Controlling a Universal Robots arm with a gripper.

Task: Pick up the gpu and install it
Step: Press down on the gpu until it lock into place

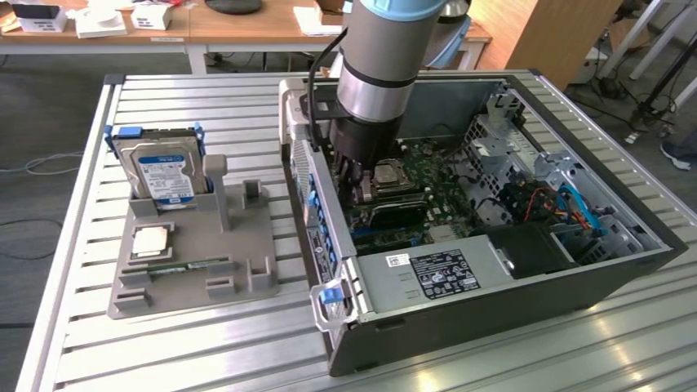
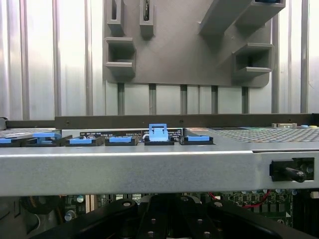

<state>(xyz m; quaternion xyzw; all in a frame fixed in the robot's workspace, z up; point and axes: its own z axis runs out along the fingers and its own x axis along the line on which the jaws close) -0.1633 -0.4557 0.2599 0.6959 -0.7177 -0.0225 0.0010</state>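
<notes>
My gripper (image 1: 354, 181) is lowered inside the open computer case (image 1: 610, 269), close to the case's rear wall on the exterior view's left, and it is shut. Its black body (image 2: 159, 221) shows under the metal wall in the wrist view. Just beside and below it, a dark flat card, the gpu (image 1: 394, 214), lies across the green motherboard (image 1: 436, 175). The gripper does not hold the card. One blue slot latch (image 2: 158, 133) on the rear wall stands raised; the others lie flat.
A grey fixture (image 1: 185, 245) stands on the slatted table at the exterior view's left. It carries an upright silver hard drive (image 1: 163, 171), a square chip (image 1: 150, 241) and a slim green memory stick (image 1: 179, 265). The case's walls, power supply (image 1: 436, 273) and drive cage surround the arm.
</notes>
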